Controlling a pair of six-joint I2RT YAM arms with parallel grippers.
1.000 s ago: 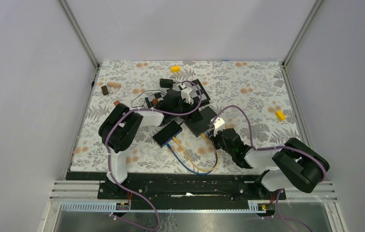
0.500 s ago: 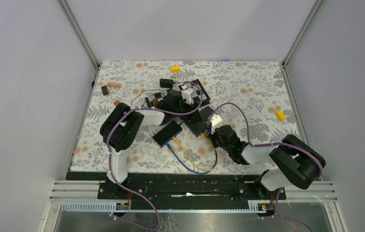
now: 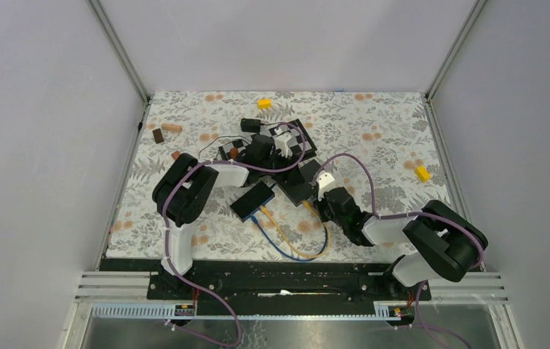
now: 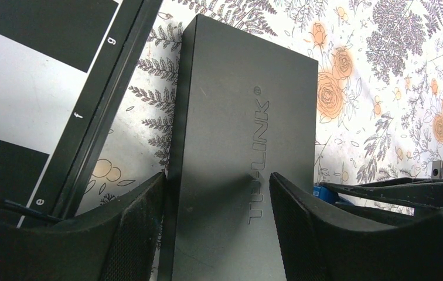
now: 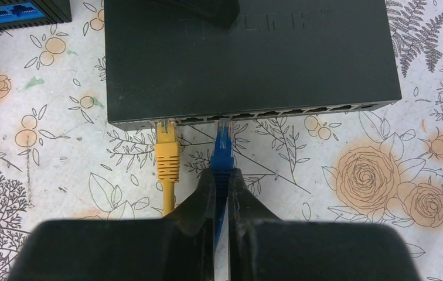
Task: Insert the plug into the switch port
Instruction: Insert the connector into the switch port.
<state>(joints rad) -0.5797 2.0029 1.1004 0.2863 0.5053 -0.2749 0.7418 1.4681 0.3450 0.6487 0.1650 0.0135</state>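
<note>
The black TP-LINK switch [image 3: 300, 182] lies mid-table, its port row facing the arms [image 5: 248, 52]. My right gripper [image 5: 224, 175] is shut on the blue plug [image 5: 223, 146]. The plug's tip sits at a port opening in the switch's front face, and how deep it sits cannot be told. A yellow plug [image 5: 166, 151] sits in the port to its left. My left gripper [image 4: 216, 216] is open over the switch [image 4: 237, 146]. One finger [image 4: 131, 234] is at the switch's side edge and the other [image 4: 304, 228] is above its top. In the top view the right gripper [image 3: 321, 195] is just in front of the switch.
A second black switch [image 3: 252, 201] with blue ports lies to the left. A chessboard [image 3: 300, 138] lies behind. Blue and yellow cables [image 3: 294, 243] loop near the front. Yellow blocks [image 3: 264, 103] [image 3: 422, 173] and brown blocks [image 3: 172, 127] are scattered about.
My right gripper has moved only slightly forward and left, holding the blue plug at the port row. The left arm has barely moved.
</note>
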